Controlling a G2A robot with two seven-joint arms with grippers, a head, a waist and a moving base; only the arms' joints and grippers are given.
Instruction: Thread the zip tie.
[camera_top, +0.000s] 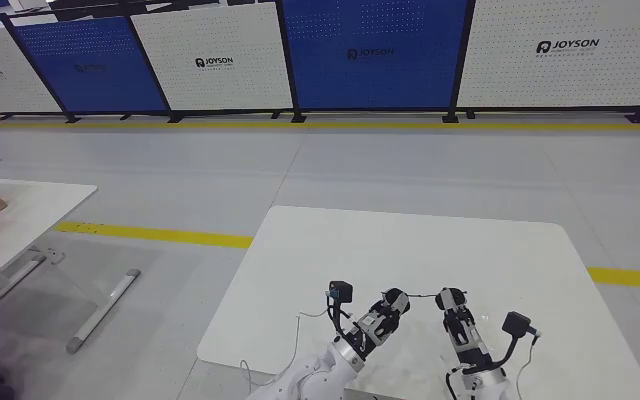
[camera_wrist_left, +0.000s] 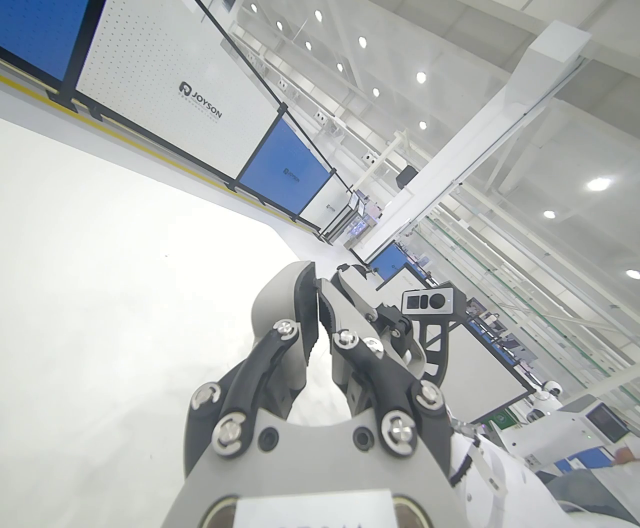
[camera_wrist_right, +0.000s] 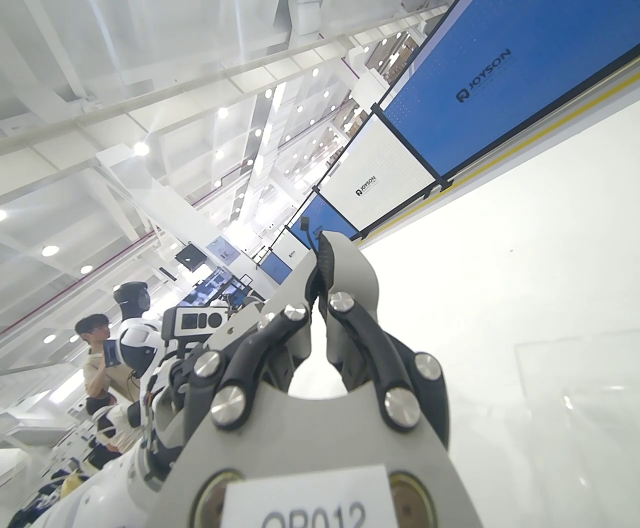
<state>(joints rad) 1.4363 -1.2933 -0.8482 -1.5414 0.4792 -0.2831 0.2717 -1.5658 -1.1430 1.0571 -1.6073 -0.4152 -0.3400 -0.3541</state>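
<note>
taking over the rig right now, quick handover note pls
Left gripper: shut; in the top view the tie seems to run into its tips.
Right gripper: shut on the tie, with the head end sticking out past its tips.
Both are close together over the near part of the table, with the tie stretched between them.
Done: tie picked up and held near both ends.
Left: no loop seen; tail not yet through the head.

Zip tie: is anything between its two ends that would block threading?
Nothing visible does. The zip tie stretches across the open gap between the left gripper and the right gripper, both shut on it above the white table. Its head pokes out of the right gripper.
</note>
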